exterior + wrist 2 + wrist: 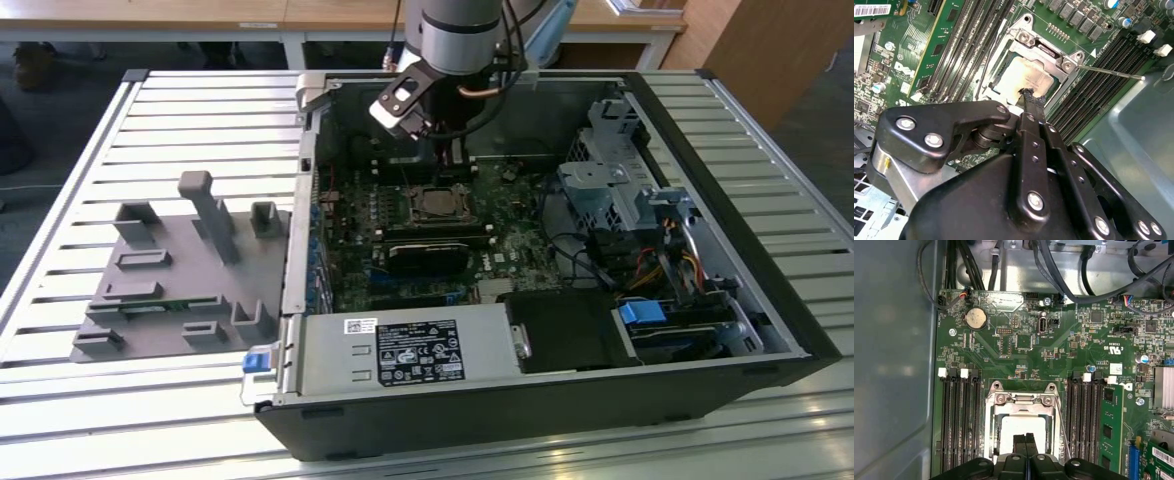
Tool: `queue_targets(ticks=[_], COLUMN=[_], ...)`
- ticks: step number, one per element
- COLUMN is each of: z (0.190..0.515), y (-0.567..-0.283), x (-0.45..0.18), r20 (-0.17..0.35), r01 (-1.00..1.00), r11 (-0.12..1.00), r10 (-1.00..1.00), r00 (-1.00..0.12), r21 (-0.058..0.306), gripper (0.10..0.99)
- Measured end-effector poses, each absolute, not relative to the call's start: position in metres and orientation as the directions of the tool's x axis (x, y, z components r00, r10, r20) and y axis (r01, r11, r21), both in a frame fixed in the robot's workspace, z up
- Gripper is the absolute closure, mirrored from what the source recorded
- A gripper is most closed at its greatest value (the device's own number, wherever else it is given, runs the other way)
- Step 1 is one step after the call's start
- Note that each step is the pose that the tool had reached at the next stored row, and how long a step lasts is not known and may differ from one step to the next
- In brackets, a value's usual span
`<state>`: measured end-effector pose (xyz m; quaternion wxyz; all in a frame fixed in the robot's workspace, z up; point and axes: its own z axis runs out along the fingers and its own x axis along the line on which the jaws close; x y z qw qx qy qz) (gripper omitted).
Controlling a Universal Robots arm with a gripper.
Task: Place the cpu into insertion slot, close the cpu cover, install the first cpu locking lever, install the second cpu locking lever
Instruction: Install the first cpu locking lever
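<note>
My fingers [1031, 102] are pressed shut, holding nothing, tips low over the cpu [1021, 75], which sits in the slot [1002, 55] under the cover [1046, 47]. I'd press gently on cover metal, never the cpu.

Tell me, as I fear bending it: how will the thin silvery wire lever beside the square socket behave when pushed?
The thin silvery wire lever, long and slender, would probably flex springily. Its smooth round rod might slip off the black claw.
</note>
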<state>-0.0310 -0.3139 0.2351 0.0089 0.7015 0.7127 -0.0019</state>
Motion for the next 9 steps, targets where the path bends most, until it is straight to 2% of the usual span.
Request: queue_targets(ticks=[9], z=[0.2377], y=[-0.3139], x=[-0.031], r20=[-0.017], r01=[1.0], r11=[0.016], r10=[1.0], r00=[-0.016], r21=[0.01], gripper=[0.969])
